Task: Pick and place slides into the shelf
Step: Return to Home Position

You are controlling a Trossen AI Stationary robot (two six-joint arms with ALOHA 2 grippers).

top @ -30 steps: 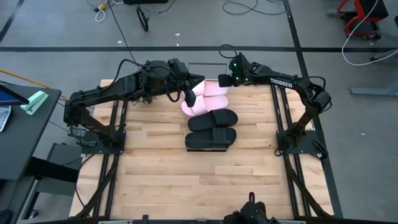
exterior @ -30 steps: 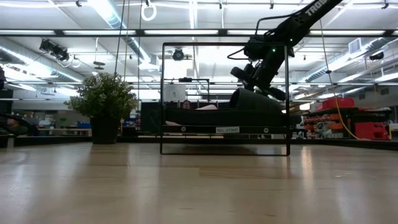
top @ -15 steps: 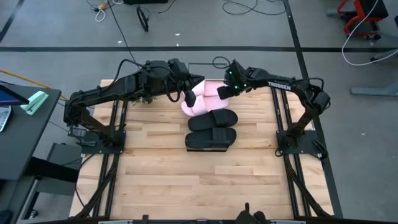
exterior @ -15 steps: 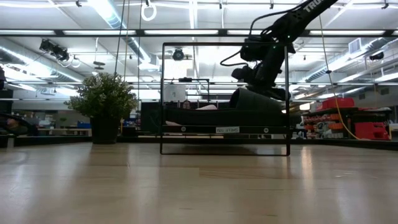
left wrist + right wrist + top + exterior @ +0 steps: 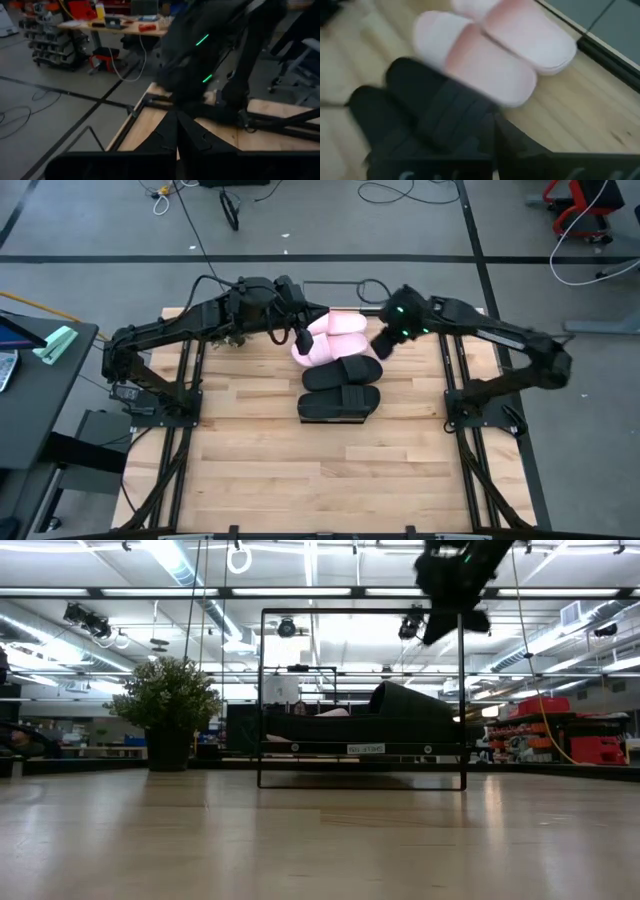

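L arm, dark and six-jointed, comes in from 9 o'clock over the slatted light-wood desk (image 5: pixel 300 470). The left pincer (image 5: pixel 301 337) hangs just beside the pale pink slides (image 5: pixel 332 343), at their 9 o'clock. Its wrist view shows the two dark fingers meeting in one point, so pressed together w/ nothing btw them.

Centre, at 12 o'clock of the desk: all four slides in one tight group. The pink pair, soft open-toe w/ one wide strap each, lie side by side and touching. The black slides (image 5: pixel 342 373), same shape, sit just at their 6 o'clock, also side by side. The low view puts them on the shelf (image 5: pixel 300 748), a dark board in a thin black wire frame. A black strap humps up toward the board's 3 o'clock end, and a sliver of pink shows nearer mid-board. The high view doesn't separate board from desk, so how each sole seats can't be told.

R side: the right pincer (image 5: pixel 383 343) is at 3 o'clock of the pink pair, near but apart. The low view has that arm up around the frame's top bar, well above the slides. Its wrist view looks down on pink and black straps, fingers closed on each other, empty.

Progress, as a judgement: placing looks done, 4 of 4 on the shelf, none on bare desk. Prob. all that's left is for both arms to clear off to rest. The left pincer sits closest to the pink pair, so it wants a clean lift-away w/o nudging them.
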